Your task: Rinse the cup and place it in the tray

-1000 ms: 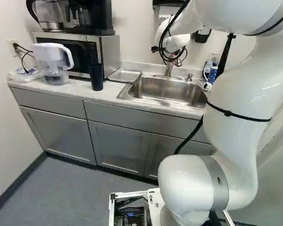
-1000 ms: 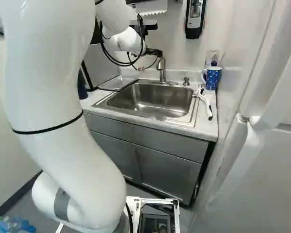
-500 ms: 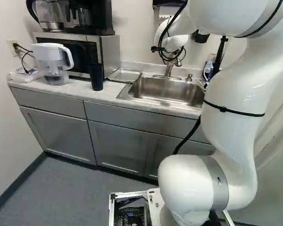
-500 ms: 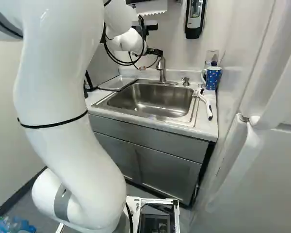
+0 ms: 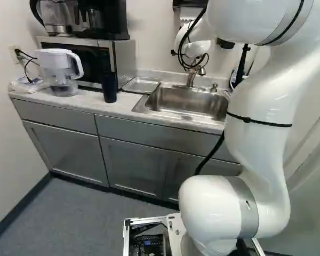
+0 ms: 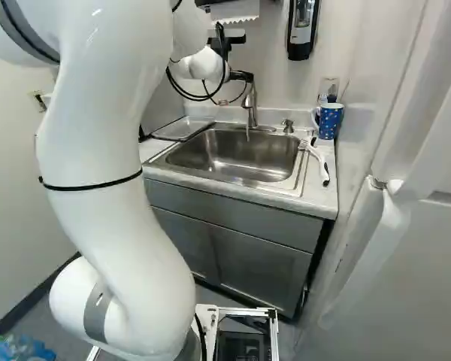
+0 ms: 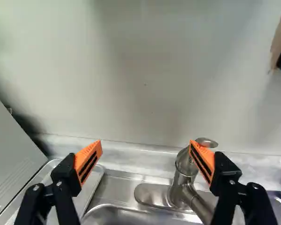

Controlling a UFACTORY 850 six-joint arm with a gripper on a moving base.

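I can see the sink [image 6: 233, 156] from here, and the robot's gripper [image 6: 243, 76] is up above the back of it, by the tap [image 6: 250, 105]. Its two fingers are wide apart with nothing pinched in them — one is right by the tap's handle [image 7: 206, 142], but I can't tell if they touch. The blue cup with white dots [image 6: 330, 121] stands right of the sink — and the tray [image 6: 182, 128] lies just left of it.
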